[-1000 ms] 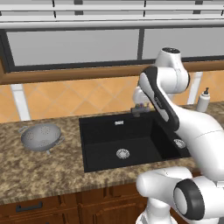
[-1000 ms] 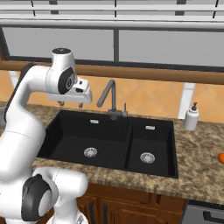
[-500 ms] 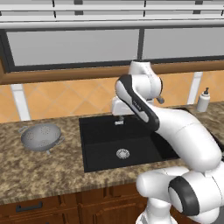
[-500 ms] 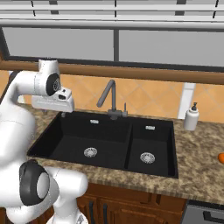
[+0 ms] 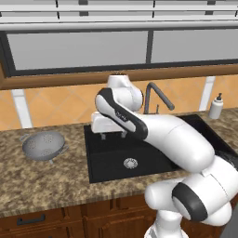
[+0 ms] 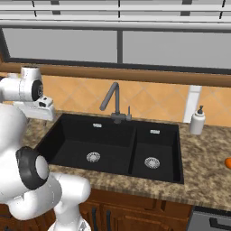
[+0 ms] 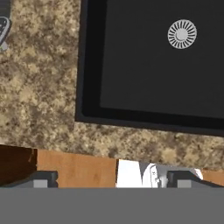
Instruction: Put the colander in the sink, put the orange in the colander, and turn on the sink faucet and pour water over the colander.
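We saw a speckled brown granite counter (image 5: 42, 181) running under a backsplash of orange diagonal tiles (image 6: 153, 101). Above it stood a wide window (image 5: 79, 49) with frosted grey panes in a dark frame (a wooden sill beneath). Brown wooden cabinets (image 5: 69, 218) with dark handles lay below the counter. A white soap dispenser (image 6: 197, 121) stood by the wall.

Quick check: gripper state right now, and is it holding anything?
Gripper: open and holding nothing, above the left edge of the sink.
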You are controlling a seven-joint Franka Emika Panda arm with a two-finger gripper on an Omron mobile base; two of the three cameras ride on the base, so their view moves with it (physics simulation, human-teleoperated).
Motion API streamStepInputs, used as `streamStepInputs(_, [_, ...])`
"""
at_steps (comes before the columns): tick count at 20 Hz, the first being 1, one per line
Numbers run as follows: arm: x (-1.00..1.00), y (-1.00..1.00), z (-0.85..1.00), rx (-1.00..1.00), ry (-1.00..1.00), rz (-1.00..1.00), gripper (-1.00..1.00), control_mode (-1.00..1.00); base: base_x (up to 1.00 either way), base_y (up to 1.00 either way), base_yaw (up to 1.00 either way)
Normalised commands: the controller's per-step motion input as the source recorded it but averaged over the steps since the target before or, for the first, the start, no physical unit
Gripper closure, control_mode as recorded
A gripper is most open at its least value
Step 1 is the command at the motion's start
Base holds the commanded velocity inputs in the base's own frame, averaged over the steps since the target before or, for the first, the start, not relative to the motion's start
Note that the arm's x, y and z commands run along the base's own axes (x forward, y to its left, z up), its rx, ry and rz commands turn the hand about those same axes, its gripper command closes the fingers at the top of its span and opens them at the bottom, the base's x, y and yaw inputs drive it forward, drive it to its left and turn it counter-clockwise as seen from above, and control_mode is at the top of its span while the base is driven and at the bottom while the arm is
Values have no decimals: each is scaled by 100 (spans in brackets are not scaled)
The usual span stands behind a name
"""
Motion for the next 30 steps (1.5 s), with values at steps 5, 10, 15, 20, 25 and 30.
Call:
streamStepInputs(5, [0,99,-39,0,12,0,-100,-100,0,0,0])
streamStepInputs(10, [5,73,-6,0,1,-9,-100,-100,0,0,0])
streamStepInputs(15, [42,76,-5,-3,-2,-15,-100,-100,0,0,0])
streamStepInputs(20, [53,54,-9,-1,0,-15,-100,-100,0,0,0])
streamStepInputs(25, [38,2,-21,0,0,-7,-100,-100,0,0,0])
streamStepInputs(30, [36,16,-26,0,2,-4,-100,-100,0,0,0])
